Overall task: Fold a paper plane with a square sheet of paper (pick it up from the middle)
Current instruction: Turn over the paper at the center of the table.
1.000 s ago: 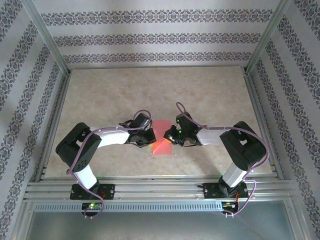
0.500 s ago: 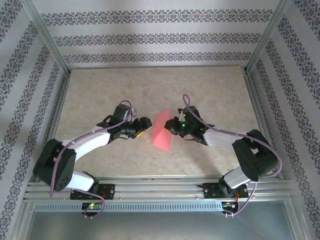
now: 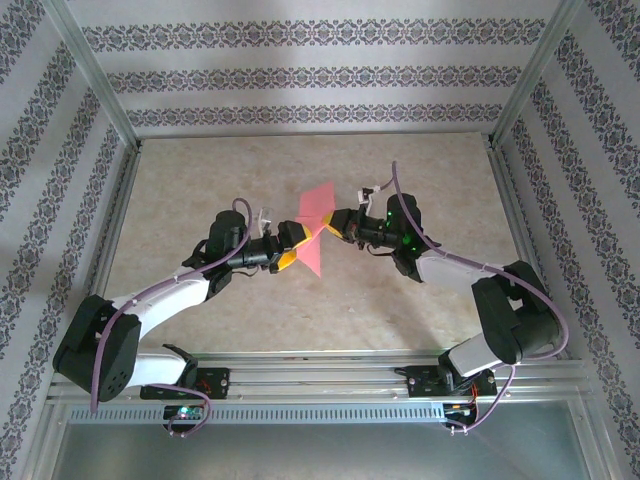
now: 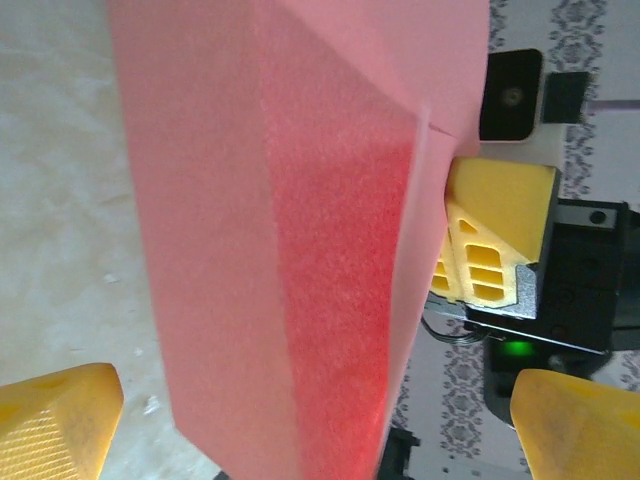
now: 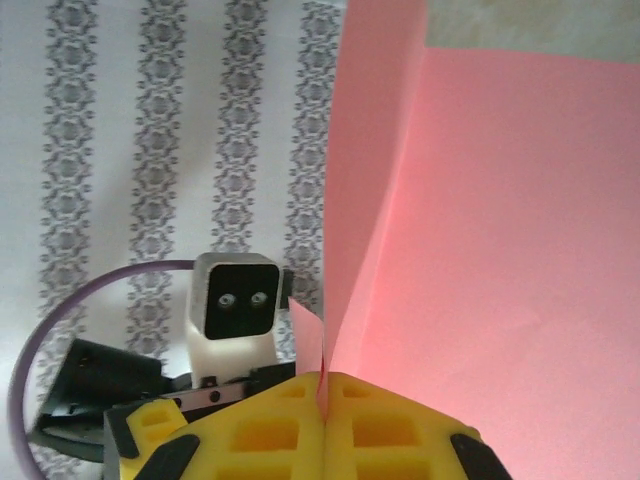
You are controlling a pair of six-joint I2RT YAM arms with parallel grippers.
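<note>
The salmon-pink sheet of paper (image 3: 316, 226) hangs above the table, bent along a crease into two panels. My right gripper (image 3: 336, 222) is shut on its right edge; in the right wrist view the yellow fingers (image 5: 290, 430) meet at the bottom with the sheet of paper (image 5: 500, 250) pinched between them. My left gripper (image 3: 297, 244) stands open at the sheet's lower left. In the left wrist view the sheet of paper (image 4: 300, 230) rises between the spread yellow fingertips (image 4: 50, 420) of the left gripper (image 4: 315, 425), touching neither. The right gripper's fingers (image 4: 495, 235) show behind it.
The beige marble-patterned table (image 3: 200, 180) lies open behind and to both sides of the arms. Aluminium frame posts (image 3: 100, 90) and patterned walls close it in. A metal rail (image 3: 320, 375) runs along the near edge by the arm bases.
The right gripper has lifted the paper off the table and carried it farther back. The left arm drew away, then stretched forward again with open jaws around the raised sheet.
</note>
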